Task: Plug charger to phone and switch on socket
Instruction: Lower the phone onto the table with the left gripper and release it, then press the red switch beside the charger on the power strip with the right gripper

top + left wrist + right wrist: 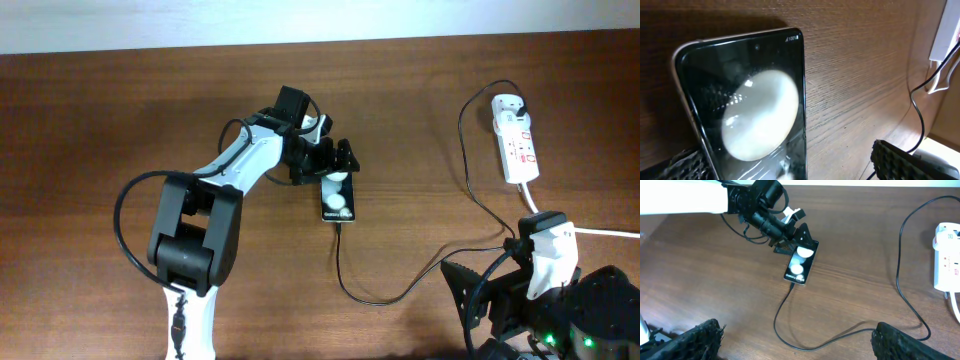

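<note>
The black phone [338, 200] lies flat mid-table, showing two white spots; it also shows in the left wrist view [755, 115] and the right wrist view [799, 264]. My left gripper [325, 168] is open, its fingers [790, 167] on either side of the phone's far end, the right finger well clear of it. The thin black charger cable [375, 298] runs from the phone's near end, where its tip meets the phone, in a loop [775, 328] to the white socket strip [517, 140]. My right gripper [795, 340] is open and empty above the loop.
The socket strip [946, 257] lies at the table's far right with its thick white cord running off to the right. The right arm's base [560, 290] stands at the front right. The left arm [200, 230] stretches across the table's left middle.
</note>
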Robot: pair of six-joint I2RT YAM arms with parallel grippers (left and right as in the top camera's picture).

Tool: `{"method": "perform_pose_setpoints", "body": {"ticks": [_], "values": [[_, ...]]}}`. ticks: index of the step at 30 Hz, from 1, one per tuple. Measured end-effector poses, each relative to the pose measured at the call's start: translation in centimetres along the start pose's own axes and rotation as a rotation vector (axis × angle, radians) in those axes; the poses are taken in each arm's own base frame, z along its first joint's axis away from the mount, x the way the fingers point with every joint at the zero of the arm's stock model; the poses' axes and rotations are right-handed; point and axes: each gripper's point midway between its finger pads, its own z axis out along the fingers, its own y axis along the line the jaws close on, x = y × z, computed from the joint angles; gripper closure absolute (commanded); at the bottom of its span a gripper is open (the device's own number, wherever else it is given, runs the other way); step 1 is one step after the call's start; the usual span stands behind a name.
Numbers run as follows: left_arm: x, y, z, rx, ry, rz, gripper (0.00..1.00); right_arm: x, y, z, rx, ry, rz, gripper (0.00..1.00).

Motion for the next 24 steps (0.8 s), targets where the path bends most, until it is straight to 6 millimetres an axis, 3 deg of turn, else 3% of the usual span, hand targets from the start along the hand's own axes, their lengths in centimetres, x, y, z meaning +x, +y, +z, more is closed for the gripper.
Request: {"method": "perform_pose_setpoints", "body": {"ticks": [12,17,18,19,20,22,24], "values": [[-0.5,0.9,-0.4,-0.071,-0.029,0.0,0.01,-0.7,0.3,0.0,-0.012,-0.028,0.006,0.01],[-1.1,2.1,-0.9,-0.156,-0.068,0.002,0.01,-2.9,1.3,-0.2,-0.056,-0.117,0.081,0.03],[-1.3,2.5,-1.1,-0.179,-0.076,0.0,0.01,-2.9,1.3,-0.2,-0.057,-0.117,0.099,0.14],[-1.3,2.8,-1.4,-0.195,-0.078,-0.005,0.01,-3.0,1.2,-0.2,-0.056,-0.117,0.109,0.34],[-1.2,4.2,-2.3,-0.258,-0.075,-0.034,0.01,-3.0,1.2,-0.2,-0.051,-0.118,0.121,0.47],[-1.0,6.5,-4.1,-0.345,-0.081,-0.082,0.01,-3.1,0.8,0.2,-0.022,-0.114,0.128,0.62],[-0.8,8.5,-7.3,-0.43,-0.103,-0.122,0.01,-3.1,0.5,1.2,0.022,-0.097,0.127,0.71]]}}
